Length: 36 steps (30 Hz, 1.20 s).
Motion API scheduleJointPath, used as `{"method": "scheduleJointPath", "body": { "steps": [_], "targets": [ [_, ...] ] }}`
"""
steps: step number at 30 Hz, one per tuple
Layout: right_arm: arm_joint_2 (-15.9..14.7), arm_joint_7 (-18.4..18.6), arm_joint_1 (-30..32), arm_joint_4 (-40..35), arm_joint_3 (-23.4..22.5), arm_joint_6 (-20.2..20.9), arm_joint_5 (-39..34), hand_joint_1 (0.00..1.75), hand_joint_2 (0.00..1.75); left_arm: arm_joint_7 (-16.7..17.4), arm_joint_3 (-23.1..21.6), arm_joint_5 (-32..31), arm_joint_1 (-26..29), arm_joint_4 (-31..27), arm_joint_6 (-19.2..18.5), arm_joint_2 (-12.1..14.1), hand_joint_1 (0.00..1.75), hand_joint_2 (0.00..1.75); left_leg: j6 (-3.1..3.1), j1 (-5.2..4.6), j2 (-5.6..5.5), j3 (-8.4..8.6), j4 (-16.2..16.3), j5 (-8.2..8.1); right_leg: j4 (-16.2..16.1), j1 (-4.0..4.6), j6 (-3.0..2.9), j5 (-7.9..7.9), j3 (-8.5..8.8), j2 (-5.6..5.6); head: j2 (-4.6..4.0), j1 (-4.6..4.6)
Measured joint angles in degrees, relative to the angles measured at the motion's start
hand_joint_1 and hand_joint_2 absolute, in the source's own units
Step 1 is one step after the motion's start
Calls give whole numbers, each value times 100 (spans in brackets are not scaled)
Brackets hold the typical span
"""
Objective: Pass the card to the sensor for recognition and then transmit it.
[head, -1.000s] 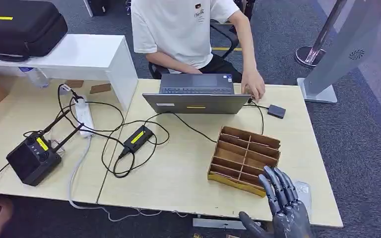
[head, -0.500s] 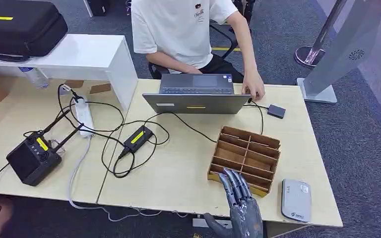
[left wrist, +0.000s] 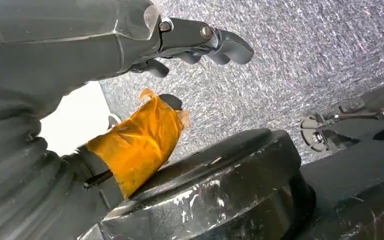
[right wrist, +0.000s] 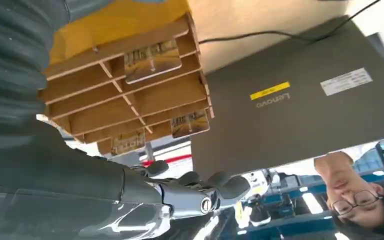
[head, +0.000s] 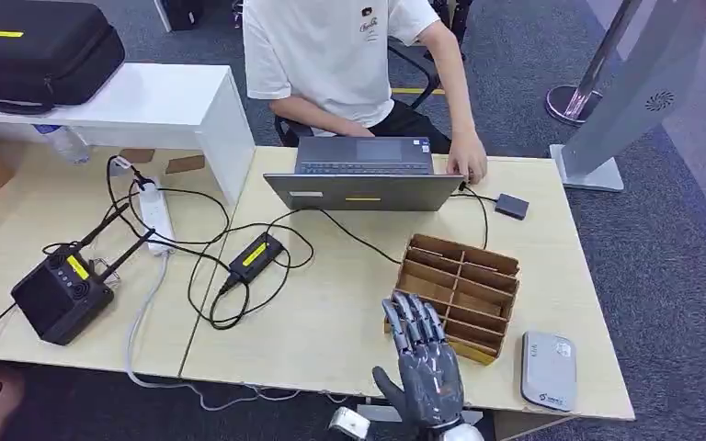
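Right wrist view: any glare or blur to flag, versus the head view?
Right wrist view: overexposed brightness past the laptop edge; wooden organizer and right hand reasonably sharp. Head view: even lighting, soft shadows, table and hand sharp, no glare.

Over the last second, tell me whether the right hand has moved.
Yes. The right hand has moved left along the table's near edge: a second ago it covered the grey card reader; now it is at the near-left corner of the wooden divider box.

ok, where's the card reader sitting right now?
Head view: the grey card reader lies flat at the table's near right corner, just right of the wooden divider tray and the raised right hand.
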Motion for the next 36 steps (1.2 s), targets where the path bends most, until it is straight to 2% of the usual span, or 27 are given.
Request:
{"method": "scheduleJointPath", "body": {
  "steps": [10, 21, 26, 36],
  "targets": [
    [173, 227, -485, 656, -42, 0, 188, 0, 175, 37, -173, -24, 3, 0, -17, 2, 0, 175, 0, 0, 0, -1, 0, 0, 0, 0, 0, 0, -1, 2, 0, 0],
    [194, 347, -810, 1298, -48, 0, 175, 0, 175, 44, -251, -28, 4, 0, -57, 15, 0, 175, 0, 0, -1, -1, 1, 0, 0, 0, 0, 1, -1, 1, 0, 2],
    [190, 450, -832, 1416, -137, -4, 168, 0, 175, 44, -260, -28, 6, 0, -61, 17, 0, 175, 0, 0, -1, -1, 1, 0, 0, 0, 0, 1, -2, 1, 0, 2],
    [151, 378, -742, 1342, -389, -9, 61, 0, 175, 41, -260, -22, 7, 0, -59, 17, 0, 175, 0, 0, 0, -1, 1, 0, 0, 0, 0, 1, -3, 1, 0, 2]
  ]
}}
